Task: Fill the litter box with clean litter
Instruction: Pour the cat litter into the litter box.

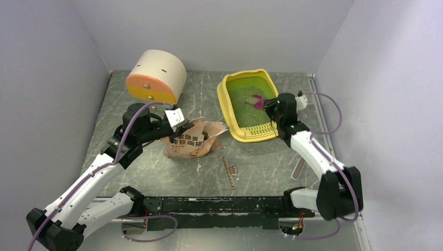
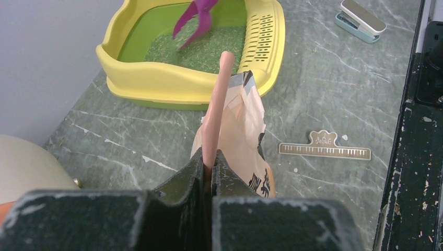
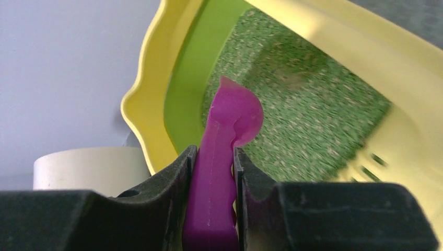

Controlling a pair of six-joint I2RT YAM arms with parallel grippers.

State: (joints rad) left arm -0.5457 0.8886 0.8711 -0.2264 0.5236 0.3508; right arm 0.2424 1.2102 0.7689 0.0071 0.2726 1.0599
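The yellow litter box [image 1: 230, 102] stands at the back right of the table, with a speckled layer of greenish clean litter [image 1: 245, 107] in its lime-green pan. It also shows in the left wrist view [image 2: 151, 83] and the right wrist view [image 3: 365, 57]. My right gripper [image 1: 267, 103] is shut on the magenta scoop [image 3: 222, 157] and holds it over the litter [image 3: 313, 115]. My left gripper [image 1: 183, 124] is shut on the edge of the pink printed bag [image 2: 217, 120], which lies on the table left of the box [image 1: 190, 141].
A cream-and-orange cylindrical container [image 1: 155, 77] lies at the back left. A ruler-shaped bag clip [image 1: 229, 172] lies on the table near the front, also in the left wrist view [image 2: 324, 149]. A small stapler-like object [image 2: 360, 20] sits right of the box. Walls close in on three sides.
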